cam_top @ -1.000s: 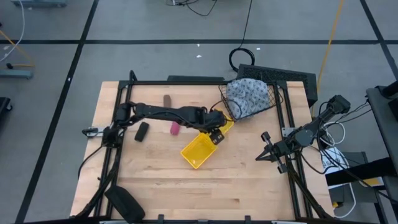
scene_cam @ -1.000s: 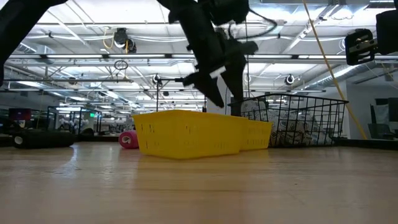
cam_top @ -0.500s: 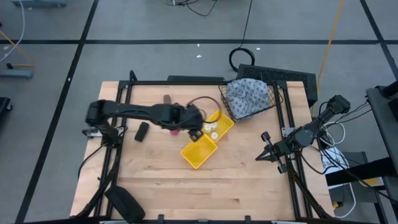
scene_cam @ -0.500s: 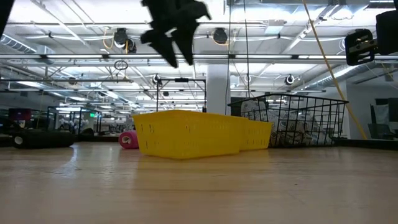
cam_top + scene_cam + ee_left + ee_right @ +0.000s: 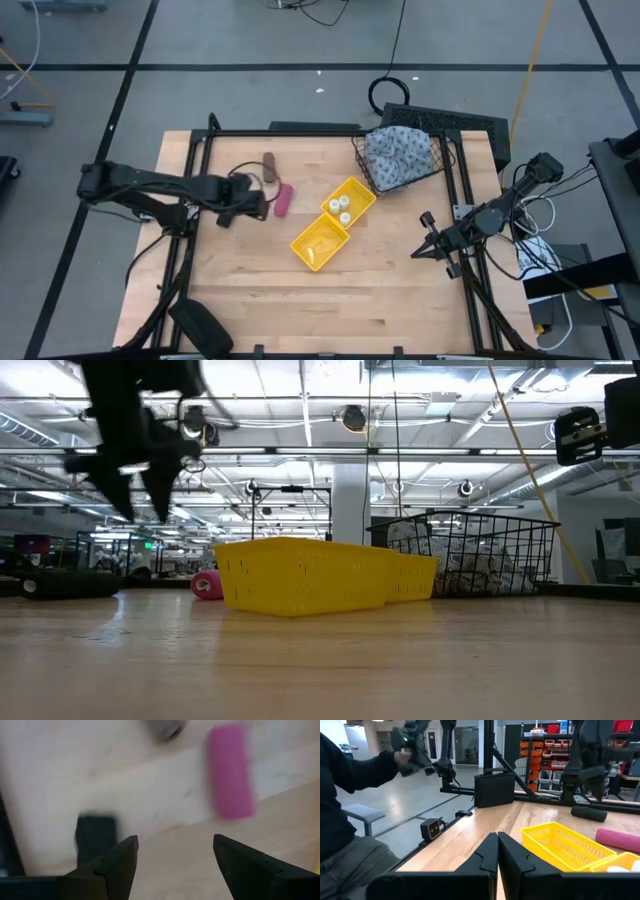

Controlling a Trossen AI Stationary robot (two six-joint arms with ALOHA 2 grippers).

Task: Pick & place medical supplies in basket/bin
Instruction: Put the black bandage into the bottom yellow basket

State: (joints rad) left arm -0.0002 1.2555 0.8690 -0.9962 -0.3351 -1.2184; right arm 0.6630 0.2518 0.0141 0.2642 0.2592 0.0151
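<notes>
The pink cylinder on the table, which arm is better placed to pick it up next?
The left. Its hand is open and right beside the pink cylinder, which lies free on the table. The right hand is shut and waits at the table's far right edge, beyond the yellow bin.

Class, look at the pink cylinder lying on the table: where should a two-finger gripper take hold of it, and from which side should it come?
Grip the pink cylinder across its middle, coming down from above. It lies flat on the table, so its long curved sides are exposed and the fingers should probably close across the short width. The open left gripper is right beside it; the brown cylinder lies apart.
</notes>
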